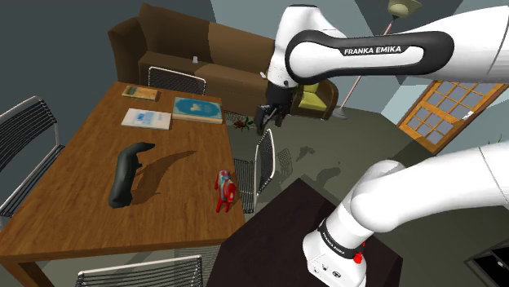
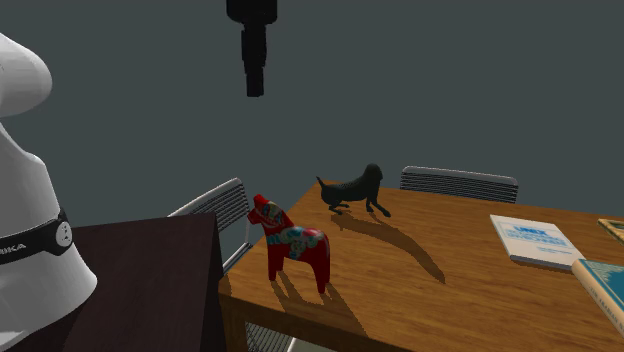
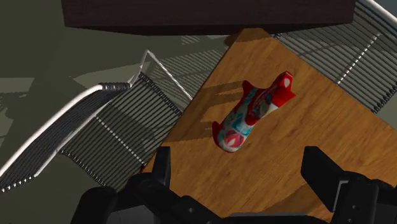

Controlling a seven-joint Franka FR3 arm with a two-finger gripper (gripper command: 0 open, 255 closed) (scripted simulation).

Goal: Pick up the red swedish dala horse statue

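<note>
The red Dala horse [image 1: 224, 190] with blue and white painted patterns stands upright near the corner of the wooden table [image 1: 81, 204], on the side closest to the stand. In the second exterior view the horse [image 2: 290, 245] is at the table's [image 2: 450, 300] near corner. My black gripper [image 1: 267, 121] hangs well above the table's edge, high over the horse and a little off to one side. It shows as a dark shape [image 2: 254, 88] near the top of the second exterior view. In the wrist view the gripper [image 3: 242, 160] is open, and the horse [image 3: 251, 111] lies far below, ahead of the fingers.
A black dog figure [image 1: 128, 171] stands mid-table, also visible behind the horse [image 2: 352, 190]. Books [image 1: 147, 119] lie at the far end. A wire-backed chair [image 1: 265, 167] sits against the table edge beside the horse. The dark stand [image 1: 277, 236] is close by. A brown sofa [image 1: 188, 49] stands behind.
</note>
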